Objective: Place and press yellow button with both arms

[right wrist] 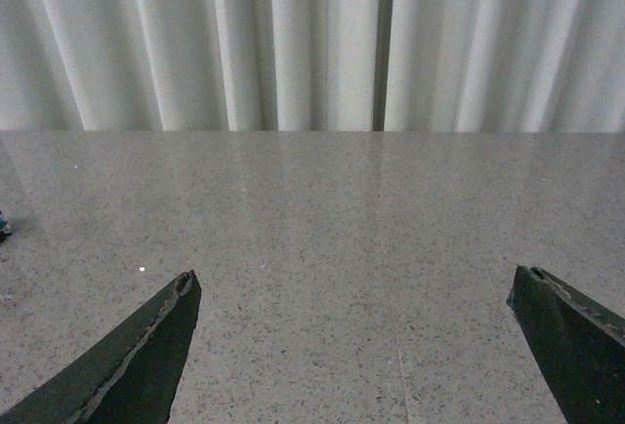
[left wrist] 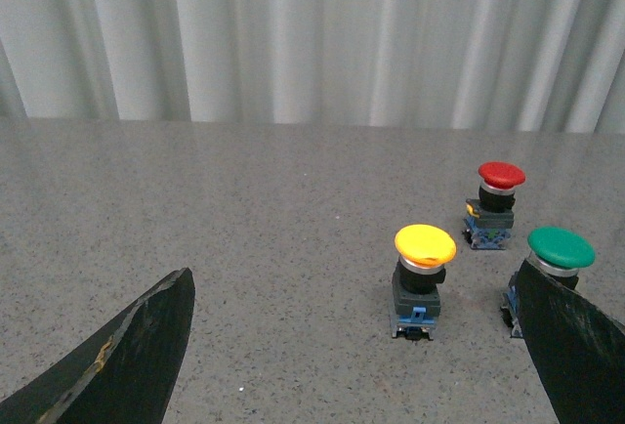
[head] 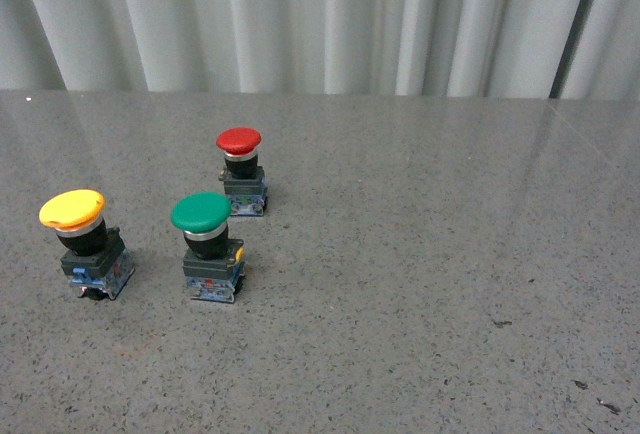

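The yellow button [head: 88,244] stands upright on the table [head: 420,254], leftmost of 3, just beside the green button [head: 208,244]; the red button [head: 241,169] stands farther back. The left gripper [left wrist: 352,277] and right gripper [right wrist: 354,275] both gape wide, empty.

Likely lab test bench: bare speckled grey tabletop [head: 420,284], pale curtain [head: 300,24] backdrop.

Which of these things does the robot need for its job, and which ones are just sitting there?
Needed for the job:
yellow button
left gripper, open, holding nothing
right gripper, open, holding nothing

Just sitting there:
green button, beside the yellow one
red button, further back
Both stand on the grey table.
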Robot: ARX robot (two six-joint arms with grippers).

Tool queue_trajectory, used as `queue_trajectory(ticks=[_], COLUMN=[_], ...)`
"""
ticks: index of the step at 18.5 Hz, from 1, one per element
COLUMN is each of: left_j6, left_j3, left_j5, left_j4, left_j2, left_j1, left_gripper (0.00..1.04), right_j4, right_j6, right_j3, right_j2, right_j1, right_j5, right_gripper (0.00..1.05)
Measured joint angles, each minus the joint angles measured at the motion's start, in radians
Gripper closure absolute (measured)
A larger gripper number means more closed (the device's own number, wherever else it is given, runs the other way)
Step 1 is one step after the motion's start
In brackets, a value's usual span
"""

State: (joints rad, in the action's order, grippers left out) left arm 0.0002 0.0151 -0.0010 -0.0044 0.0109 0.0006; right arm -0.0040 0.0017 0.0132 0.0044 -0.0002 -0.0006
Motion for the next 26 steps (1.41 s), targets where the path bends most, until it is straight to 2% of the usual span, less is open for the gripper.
queue_trajectory(ticks=[1,2,3,4,5,7,8,12,14,24,26], left_j6=[-0.011,-0.061,-0.085,-0.092,-0.089,-0.043,-0.025,0.0,-0.034,-0.075,-0.071], left_j3=[0.017,0.094,0.148,0.189,0.233,0.38,0.451,0.663,0.667,0.589,0.589], left_j5=[-0.055,-0.244,-0.345,-0.402,-0.399,-0.321,-0.273,-0.151,-0.145,-0.14,-0.156], left_j4=[-0.069,-0.221,-0.19,-0.107,0.001,0.21,0.256,0.18,0.185,0.27,0.272], left_j2=[0.016,0.144,0.283,0.388,0.496,0.77,0.895,1.263,1.336,1.439,1.439], left_j1=[-0.021,-0.112,-0.152,-0.133,-0.111,-0.108,-0.109,-0.205,-0.241,-0.249,-0.255], left_gripper=[0.07,0.07,0.07,0.07,0.07,0.07,0.07,0.07,0.07,0.07,0.18], right_j4=[0.0,-0.001,0.001,0.0,-0.002,0.0,0.0,0.0,0.0,0.0,0.0], right_j6=[0.0,0.0,0.0,0.0,0.001,0.0,0.0,0.0,0.001,0.0,0.0], right_j3=[0.0,0.0,0.0,0.0,0.0,0.0,0.0,0.0,0.0,0.0,0.0], right_j2=[0.0,0.0,0.0,0.0,0.0,0.0,0.0,0.0,0.0,0.0,0.0], right_j1=[0.0,0.0,0.0,0.0,0.0,0.0,0.0,0.0,0.0,0.0,0.0], right_j5=[0.0,0.001,-0.001,0.0,0.0,0.0,0.0,0.0,0.0,0.0,0.0], right_gripper=[0.06,0.06,0.06,0.06,0.06,0.06,0.06,0.06,0.06,0.06,0.06])
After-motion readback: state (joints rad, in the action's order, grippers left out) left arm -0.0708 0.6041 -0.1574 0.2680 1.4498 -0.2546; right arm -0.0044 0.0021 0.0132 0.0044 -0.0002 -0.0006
